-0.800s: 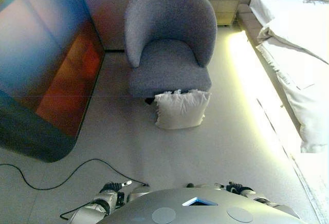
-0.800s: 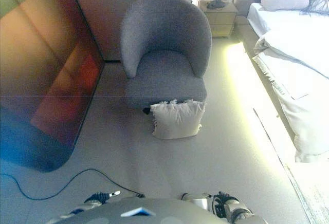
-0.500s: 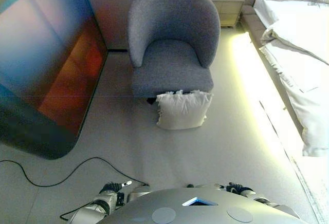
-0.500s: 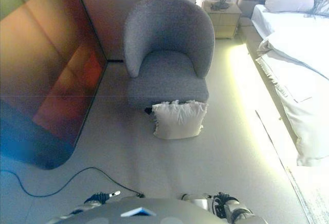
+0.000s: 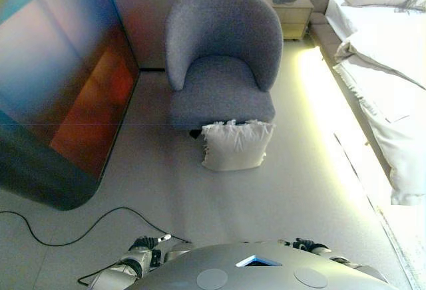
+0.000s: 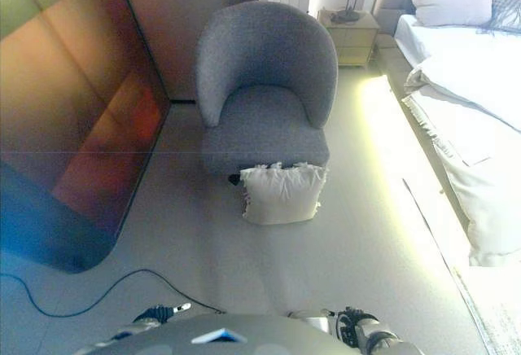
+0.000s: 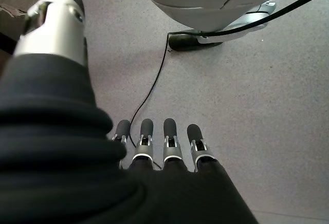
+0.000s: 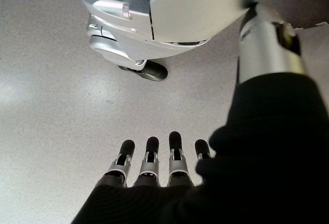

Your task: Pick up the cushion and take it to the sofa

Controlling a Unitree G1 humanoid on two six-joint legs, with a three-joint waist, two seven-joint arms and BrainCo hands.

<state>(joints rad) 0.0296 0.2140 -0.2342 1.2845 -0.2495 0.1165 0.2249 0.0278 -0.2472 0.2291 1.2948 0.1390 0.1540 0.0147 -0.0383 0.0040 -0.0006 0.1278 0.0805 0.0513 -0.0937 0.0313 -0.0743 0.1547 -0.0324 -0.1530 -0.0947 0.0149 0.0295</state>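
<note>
A cream cushion (image 5: 236, 145) with frilled edges stands on the grey floor, leaning against the front of a grey tub armchair (image 5: 219, 70). It also shows in the right eye view (image 6: 281, 194). Both hands hang low at my sides, far from the cushion. My left hand (image 7: 159, 149) is open and empty, its fingers straight above bare floor. My right hand (image 8: 159, 165) is open and empty too, fingers straight above the floor.
A bed (image 5: 393, 70) with white bedding runs along the right, with a lit strip at its base. A wooden nightstand (image 5: 289, 10) stands behind the armchair. A large dark glossy panel (image 5: 53, 90) fills the left.
The whole view has shifted slightly, so the camera moved. The cushion, the armchair and both hands stay as they were.
</note>
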